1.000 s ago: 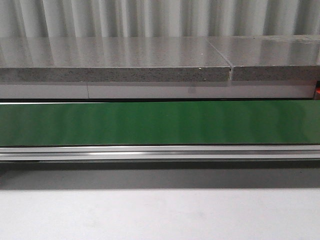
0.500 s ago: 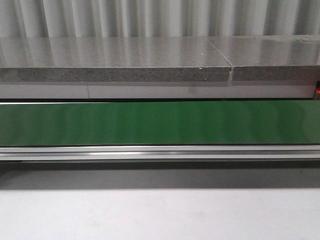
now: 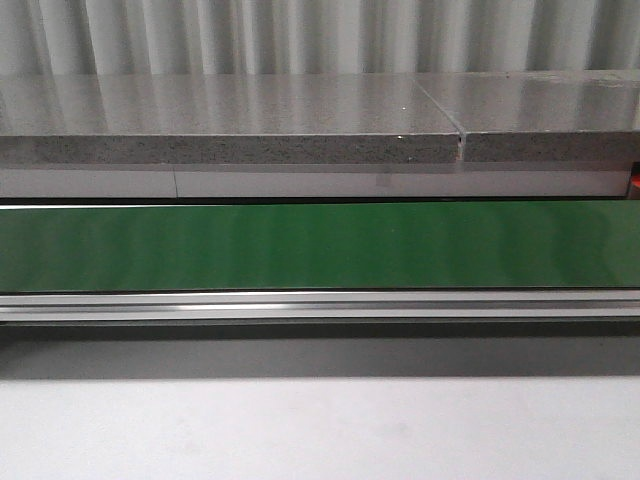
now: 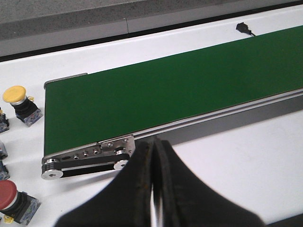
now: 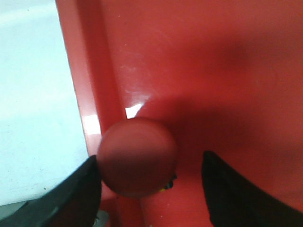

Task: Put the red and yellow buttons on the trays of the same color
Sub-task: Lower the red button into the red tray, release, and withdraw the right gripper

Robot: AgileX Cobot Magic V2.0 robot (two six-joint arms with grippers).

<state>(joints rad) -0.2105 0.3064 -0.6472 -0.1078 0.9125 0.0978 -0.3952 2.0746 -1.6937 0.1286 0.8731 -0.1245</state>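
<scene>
In the right wrist view, a red button (image 5: 137, 156) sits inside the red tray (image 5: 213, 71), close to the tray's rim. My right gripper (image 5: 150, 163) is open around it: one finger touches the button's cap, the other stands apart with a clear gap. My left gripper (image 4: 154, 142) is shut with nothing in it, hovering over the white table near the end of the green conveyor belt (image 4: 180, 90). A yellow button (image 4: 15, 96) and another red button (image 4: 9, 197) stand on the table beyond that belt end. No yellow tray is in view.
The front view shows the green belt (image 3: 320, 245), its aluminium rail (image 3: 320, 303), a grey stone ledge (image 3: 230, 130) and the white table. More button bases are cut off by the frame edge (image 4: 2, 124). A small black plug (image 4: 242, 27) lies behind the belt.
</scene>
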